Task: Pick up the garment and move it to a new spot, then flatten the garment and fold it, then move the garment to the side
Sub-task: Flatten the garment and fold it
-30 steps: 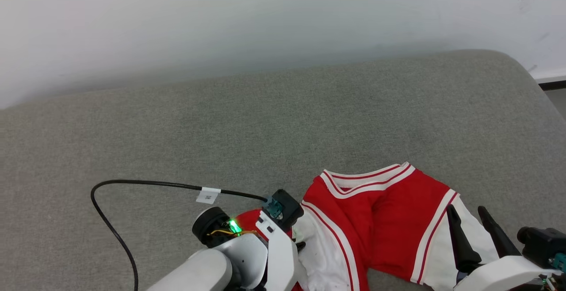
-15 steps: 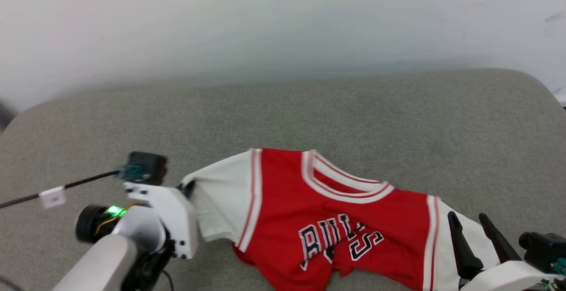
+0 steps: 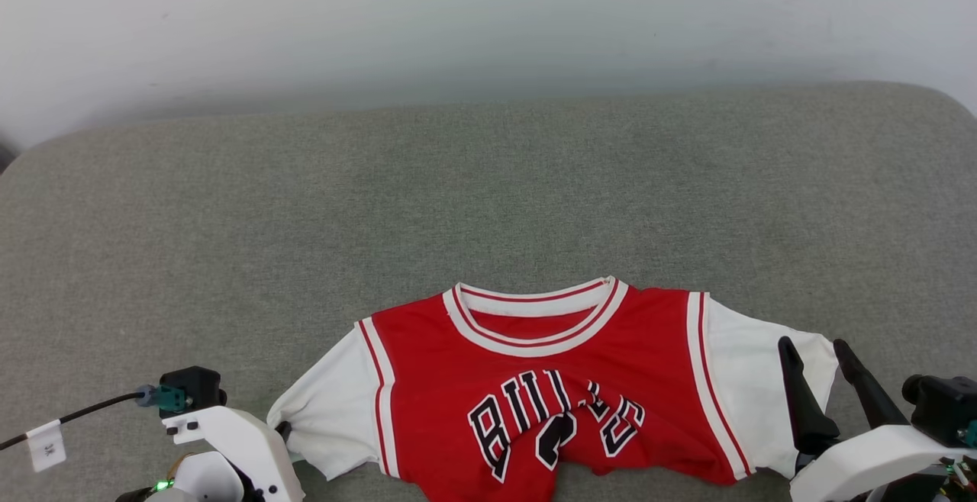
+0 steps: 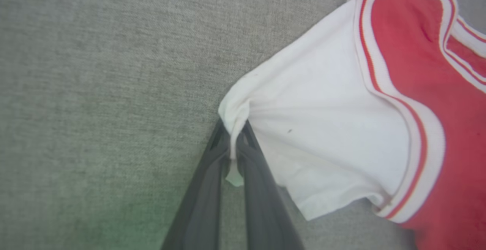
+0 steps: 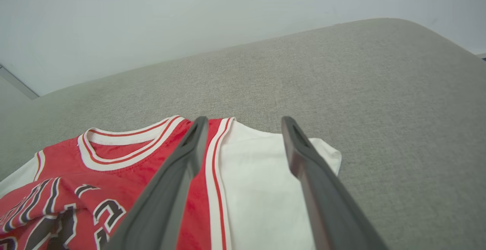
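While the garment (image 3: 534, 365) lies along the cushion's (image 3: 305, 204) near edge, collar toward the far edge and white wall (image 3: 458, 14), long axis left to right, the left end effector (image 4: 232, 136) pinches one sleeve's hem; the right end effector (image 3: 810, 345) stands wide open, empty, above the other.

garment (image 3: 611, 349) on cushion (image 3: 305, 197), left end effector (image 4: 232, 130) at sleeve

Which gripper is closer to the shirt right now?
Left. The left gripper pinches one white sleeve of the shirt; the right gripper hangs open over the other sleeve.
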Controlling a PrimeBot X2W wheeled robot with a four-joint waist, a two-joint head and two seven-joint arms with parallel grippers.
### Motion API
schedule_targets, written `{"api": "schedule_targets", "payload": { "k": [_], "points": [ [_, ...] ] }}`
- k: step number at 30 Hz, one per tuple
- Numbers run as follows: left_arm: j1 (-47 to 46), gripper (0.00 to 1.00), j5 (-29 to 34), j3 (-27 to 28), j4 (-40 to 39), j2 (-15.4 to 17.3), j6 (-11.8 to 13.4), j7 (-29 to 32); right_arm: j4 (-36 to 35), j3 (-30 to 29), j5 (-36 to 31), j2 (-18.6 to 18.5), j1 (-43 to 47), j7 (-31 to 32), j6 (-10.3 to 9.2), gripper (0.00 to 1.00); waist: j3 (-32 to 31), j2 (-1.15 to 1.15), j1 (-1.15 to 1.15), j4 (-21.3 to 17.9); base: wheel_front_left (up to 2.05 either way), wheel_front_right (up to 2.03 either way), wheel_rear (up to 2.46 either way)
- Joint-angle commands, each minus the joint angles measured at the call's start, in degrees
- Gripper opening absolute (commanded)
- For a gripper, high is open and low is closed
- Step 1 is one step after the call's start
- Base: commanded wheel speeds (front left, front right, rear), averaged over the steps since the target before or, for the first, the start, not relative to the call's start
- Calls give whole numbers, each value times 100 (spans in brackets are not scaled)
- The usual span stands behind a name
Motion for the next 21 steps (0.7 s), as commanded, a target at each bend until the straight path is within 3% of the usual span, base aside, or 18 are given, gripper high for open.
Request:
{"api": "schedule_targets", "payload": {
  "k": [1,2,8,21],
  "points": [
    [83,76,-42,-65,170,-92,-60,13,-32,-6,-38,6,-63,-4,-2,100,-15,0,0,-4,0,0,0],
    [79,100,-48,-95,259,-153,-105,-7,-37,-13,-56,6,-77,5,-2,100,-32,0,0,-4,0,0,0],
    [-67,100,147,15,482,-246,-256,-777,-113,-63,-190,6,-41,56,-2,100,-257,0,0,-16,0,0,0],
    [-87,100,1102,-45,-574,-382,109,-2556,-271,-234,-325,6,162,336,-2,100,-651,0,0,-10,0,0,0]
  ]
}}
